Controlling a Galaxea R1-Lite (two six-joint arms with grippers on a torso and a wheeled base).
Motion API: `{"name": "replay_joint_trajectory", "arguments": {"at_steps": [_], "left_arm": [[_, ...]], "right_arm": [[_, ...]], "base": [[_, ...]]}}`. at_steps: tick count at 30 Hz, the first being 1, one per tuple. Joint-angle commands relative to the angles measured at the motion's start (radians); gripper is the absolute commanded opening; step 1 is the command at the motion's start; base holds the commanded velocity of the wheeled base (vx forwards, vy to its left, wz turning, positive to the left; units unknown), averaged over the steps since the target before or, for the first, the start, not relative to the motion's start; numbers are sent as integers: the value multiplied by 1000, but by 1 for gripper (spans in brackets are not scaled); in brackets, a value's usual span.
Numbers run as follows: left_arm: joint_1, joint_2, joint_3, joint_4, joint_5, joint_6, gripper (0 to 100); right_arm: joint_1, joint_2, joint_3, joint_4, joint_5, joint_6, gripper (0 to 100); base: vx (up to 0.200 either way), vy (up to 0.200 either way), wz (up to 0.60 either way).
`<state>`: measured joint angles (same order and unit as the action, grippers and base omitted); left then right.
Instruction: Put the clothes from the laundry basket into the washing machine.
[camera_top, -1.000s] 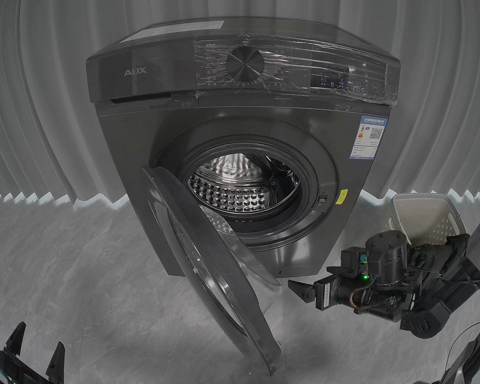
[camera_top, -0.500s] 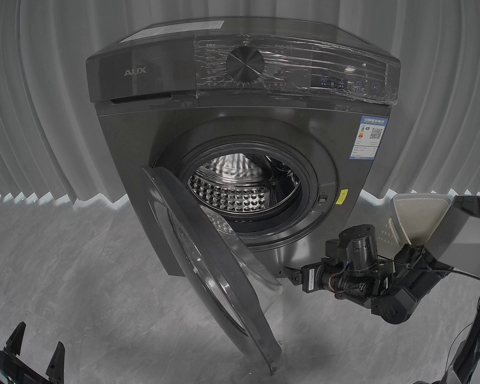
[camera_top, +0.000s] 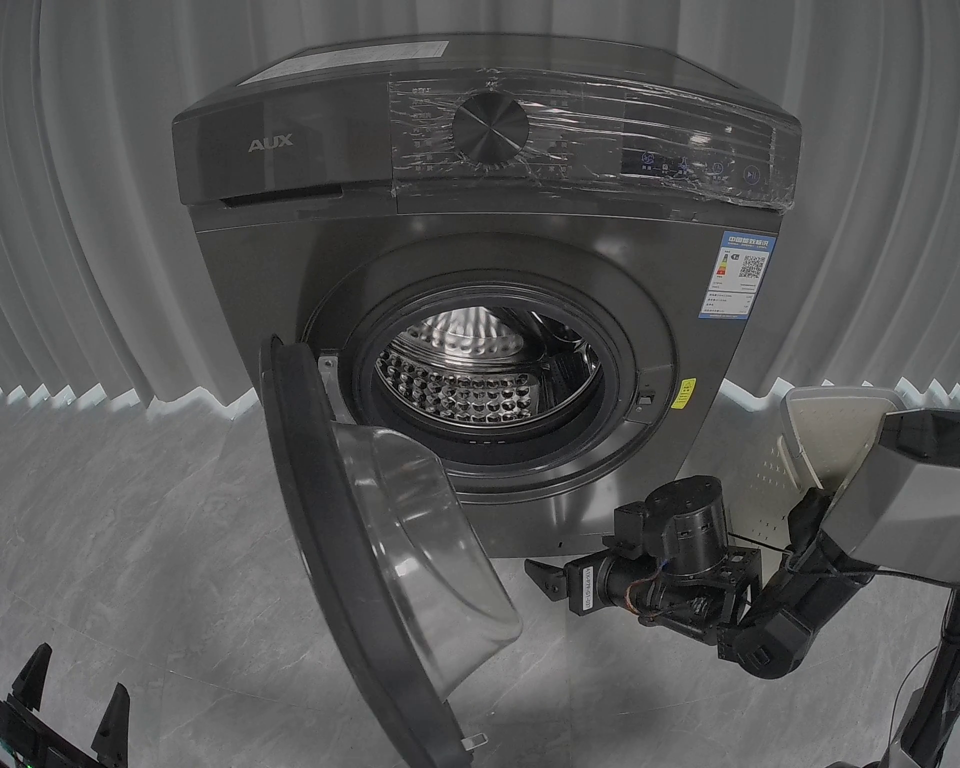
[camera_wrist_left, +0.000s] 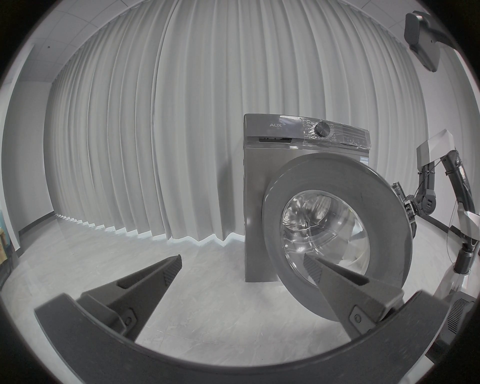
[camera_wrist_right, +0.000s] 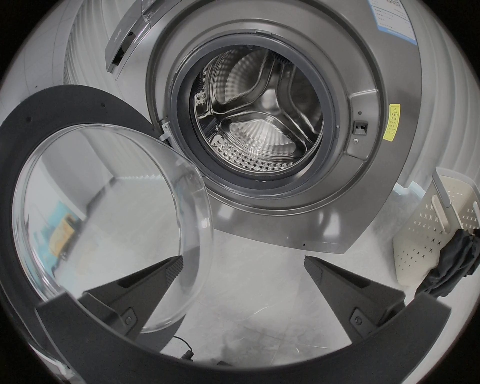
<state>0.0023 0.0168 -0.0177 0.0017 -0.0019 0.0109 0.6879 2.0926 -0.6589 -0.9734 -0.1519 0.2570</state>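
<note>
Grey steel washing machine (camera_top: 480, 250) stands on the tiled floor (camera_top: 150, 520), its round door (camera_top: 330, 520) swung wide and the drum (camera_top: 490, 370) open to view. The pale laundry basket (camera_wrist_right: 435, 225) sits on the floor just beside the machine's right front corner, with dark clothes (camera_wrist_right: 452, 262) draped over its rim. The right gripper (camera_top: 540, 580) hovers low before the machine's front, jaws apart and empty. The left gripper (camera_top: 80, 672) hangs well apart from the machine, jaws likewise spread.

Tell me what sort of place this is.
Probably a staged test room rather than a home laundry: a washing machine stands on a bare pale floor, pleated curtains line the walls, and a laundry basket sits beside it.
</note>
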Motion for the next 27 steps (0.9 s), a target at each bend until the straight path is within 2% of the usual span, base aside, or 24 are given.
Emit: {"name": "replay_joint_trajectory", "arguments": {"at_steps": [1,8,13,15,22,27], "left_arm": [[-1,-17,16,0,0,0,100],[1,-17,16,0,0,-2,100],[1,-17,16,0,0,0,100],[1,-17,16,0,0,0,100],[1,-17,16,0,0,0,100],[1,-17,16,0,0,0,100]], "right_arm": [[-2,20,-11,-1,-1,1,100],[4,90,-70,1,-11,-7,100],[-2,121,-99,10,-12,-10,100],[-2,121,-99,10,-12,-10,100],[65,152,-110,-2,-1,-10,100],[133,142,-110,-67,12,-2,100]], "base": [[0,0,0],[0,0,0],[-200,0,0],[0,0,0],[0,0,0],[0,0,0]]}}
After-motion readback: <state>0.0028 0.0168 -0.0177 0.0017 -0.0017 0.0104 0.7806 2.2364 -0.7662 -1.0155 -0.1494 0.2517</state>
